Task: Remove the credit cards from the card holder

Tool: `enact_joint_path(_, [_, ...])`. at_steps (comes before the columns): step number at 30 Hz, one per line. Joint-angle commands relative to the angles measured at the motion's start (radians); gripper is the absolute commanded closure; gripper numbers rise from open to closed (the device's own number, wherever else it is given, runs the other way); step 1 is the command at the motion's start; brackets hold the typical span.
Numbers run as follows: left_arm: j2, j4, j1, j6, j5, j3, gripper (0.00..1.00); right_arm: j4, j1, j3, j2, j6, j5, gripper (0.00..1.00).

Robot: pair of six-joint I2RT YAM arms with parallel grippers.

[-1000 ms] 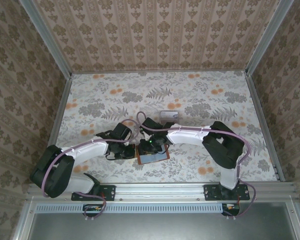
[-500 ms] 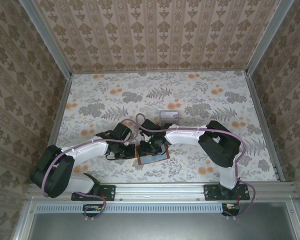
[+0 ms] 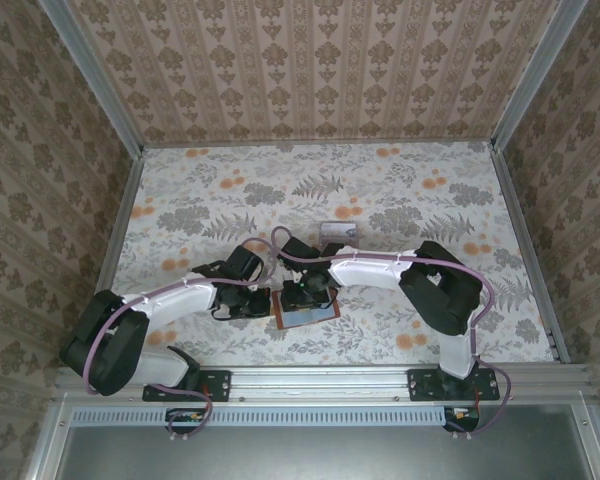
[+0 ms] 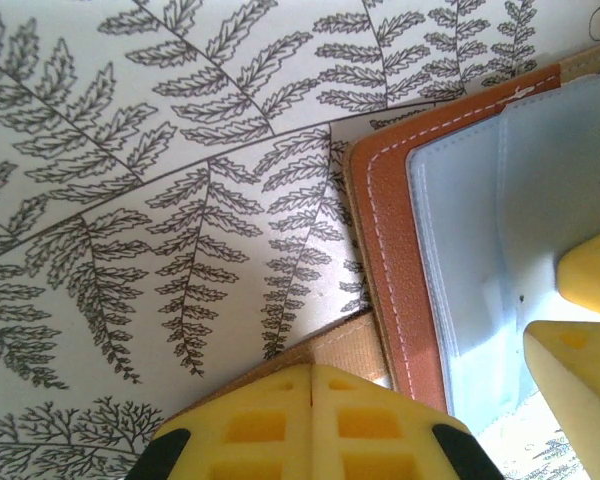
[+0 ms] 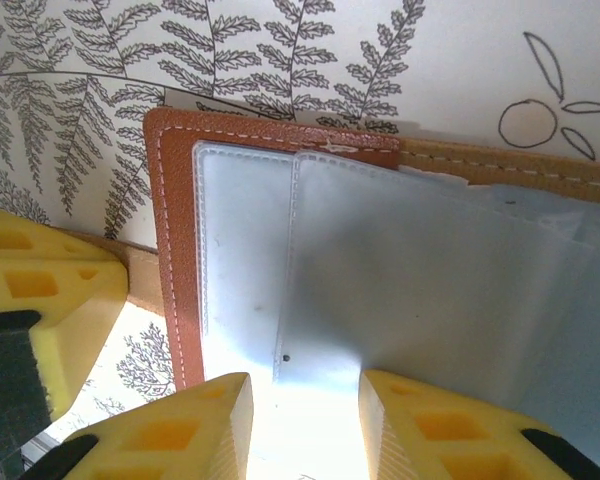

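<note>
The card holder [image 3: 306, 316] lies open on the table, reddish-brown rim [image 5: 168, 250] around grey-blue slots [image 5: 400, 260]. My right gripper [image 5: 300, 405] hovers over its lining, open, with the slot edge between the two yellow fingers [image 5: 210, 425]. My left gripper [image 4: 312, 380] is shut, its tips pressed down on a tan flap [image 4: 345, 350] at the holder's left edge [image 4: 390, 260]. In the top view both grippers meet at the holder, left [image 3: 264, 301] and right [image 3: 310, 297]. One pale grey tray stands on the table behind them.
The floral table [image 3: 230, 190] is walled on three sides by patterned panels. A metal rail [image 3: 320, 378] runs along the near edge, where both arm bases are fixed. The right arm's elbow [image 3: 445, 290] stands right of the holder.
The right gripper has edged a little further over the holder and its jaws have widened slightly. The left arm and the holder have stayed put.
</note>
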Motion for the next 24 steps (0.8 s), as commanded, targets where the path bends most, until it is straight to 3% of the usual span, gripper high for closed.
enact_joint_path(1, [0.006, -0.024, 0.007, 0.004, -0.013, 0.016, 0.98, 0.023, 0.010, -0.027, -0.080, 0.000, 0.038, 0.63])
enact_joint_path(8, [0.010, -0.055, 0.021, 0.029, -0.030, 0.098, 0.97, 0.012, -0.043, -0.096, -0.201, -0.033, 0.112, 0.56])
enact_joint_path(11, [0.007, -0.066, 0.031, 0.040, -0.049, 0.128, 0.90, -0.034, -0.091, -0.131, -0.256, -0.076, 0.161, 0.51])
enact_joint_path(17, [-0.036, -0.076, 0.068, 0.058, -0.110, 0.167, 0.52, -0.146, -0.241, -0.177, -0.368, -0.173, 0.294, 0.30])
enact_joint_path(19, [-0.044, -0.084, 0.094, 0.070, -0.115, 0.179, 0.40, -0.161, -0.295, -0.192, -0.407, -0.208, 0.348, 0.17])
enact_joint_path(20, [-0.045, -0.086, 0.110, 0.075, -0.117, 0.183, 0.34, -0.168, -0.324, -0.200, -0.427, -0.228, 0.375, 0.06])
enact_joint_path(21, [-0.046, -0.088, 0.129, 0.083, -0.117, 0.184, 0.15, -0.177, -0.353, -0.206, -0.443, -0.248, 0.401, 0.00])
enact_joint_path(23, [-0.046, -0.098, 0.161, 0.100, -0.128, 0.193, 0.00, -0.177, -0.403, -0.220, -0.476, -0.285, 0.454, 0.00])
enact_joint_path(24, [-0.047, -0.102, 0.176, 0.111, -0.141, 0.195, 0.00, -0.175, -0.432, -0.225, -0.488, -0.304, 0.482, 0.00])
